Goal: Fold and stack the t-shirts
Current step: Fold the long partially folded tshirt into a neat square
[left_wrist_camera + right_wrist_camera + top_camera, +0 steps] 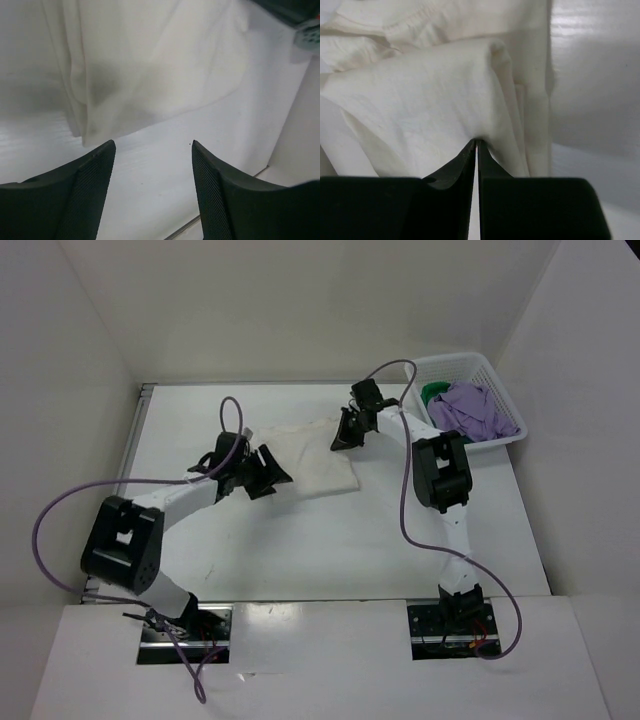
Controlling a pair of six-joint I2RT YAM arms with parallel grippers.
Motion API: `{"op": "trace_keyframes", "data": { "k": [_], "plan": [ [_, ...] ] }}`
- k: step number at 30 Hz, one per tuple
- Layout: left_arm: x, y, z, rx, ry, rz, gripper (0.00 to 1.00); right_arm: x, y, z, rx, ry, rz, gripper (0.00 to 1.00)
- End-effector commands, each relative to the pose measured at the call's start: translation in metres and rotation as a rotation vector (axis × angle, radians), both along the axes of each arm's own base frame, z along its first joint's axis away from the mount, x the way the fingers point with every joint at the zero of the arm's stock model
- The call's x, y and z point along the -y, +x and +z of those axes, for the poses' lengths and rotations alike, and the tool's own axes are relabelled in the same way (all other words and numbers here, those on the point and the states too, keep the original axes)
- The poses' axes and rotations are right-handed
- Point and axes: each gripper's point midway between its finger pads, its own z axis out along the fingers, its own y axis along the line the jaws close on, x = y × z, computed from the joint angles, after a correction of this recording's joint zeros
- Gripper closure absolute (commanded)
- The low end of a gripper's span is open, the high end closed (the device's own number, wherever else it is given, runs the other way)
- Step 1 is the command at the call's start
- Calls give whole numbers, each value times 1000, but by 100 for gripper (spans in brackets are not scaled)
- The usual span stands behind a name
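Note:
The white/cream t-shirt [305, 455] lies partly folded in the middle of the table. It fills the right wrist view [420, 95] and shows at the top of the left wrist view [150, 65]. My right gripper [343, 437] is shut on a fold of it at its far right edge [477, 141]. My left gripper [272, 476] is open and empty over the bare table just off the shirt's near left edge [152, 146]. The lavender t-shirt [478, 410] and the green t-shirt [432, 393] lie crumpled in the basket.
The white lattice basket [497, 375] stands at the back right corner of the table [330, 540]. White walls close in the table on the left, back and right. Purple cables loop over both arms.

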Motion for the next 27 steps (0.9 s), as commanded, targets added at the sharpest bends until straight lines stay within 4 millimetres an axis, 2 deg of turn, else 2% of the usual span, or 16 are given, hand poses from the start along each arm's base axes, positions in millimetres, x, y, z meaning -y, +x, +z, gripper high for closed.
{"op": "trace_keyframes", "data": {
  "k": [1, 2, 3, 5, 6, 7, 9, 10, 11, 16, 18, 20, 21, 22, 24, 27],
  "plan": [
    [-23, 20, 61, 184, 39, 83, 30, -12, 13, 33, 66, 9, 61, 91],
    [-32, 25, 61, 186, 47, 110, 30, -13, 15, 39, 80, 9, 68, 85],
    [-45, 34, 60, 195, 66, 130, 30, -16, 20, 62, 130, 4, 61, 83],
    [-54, 46, 55, 187, 88, 138, 29, -16, 19, 83, 176, -9, 63, 75],
    [-56, 51, 36, 151, 109, 121, 29, -14, 13, 107, 216, 5, 62, 72],
    [-56, 55, 29, 141, 120, 112, 29, -13, 10, 118, 239, 14, 61, 69],
    [-54, 69, 24, 143, 122, 75, 30, -8, -2, 126, 264, 22, 60, 64],
    [-51, 70, 4, 94, 125, 49, 36, -5, -10, 152, 310, 45, 52, 64],
    [-48, 74, 0, 90, 121, 31, 38, -1, -21, 146, 293, 39, 52, 62],
    [-43, 88, -32, 46, 137, -14, 45, 13, -55, 176, 330, 76, 51, 58],
    [-38, 91, -41, 36, 116, -32, 56, 18, -71, 187, 347, 88, 45, 57],
    [-36, 99, -42, 33, 108, -21, 73, 19, -86, 182, 324, 110, 55, 56],
    [-36, 107, -42, 47, 112, -15, 87, 24, -89, 192, 344, 125, 36, 54],
    [-35, 113, -39, 55, 100, -1, 92, 24, -96, 190, 330, 136, 37, 54],
    [-36, 134, -22, 91, 71, 39, 99, 28, -107, 181, 314, 131, 37, 54],
    [-52, 156, -9, 114, 32, 94, 100, 33, -119, 163, 269, 115, 37, 54]
  ]
}}
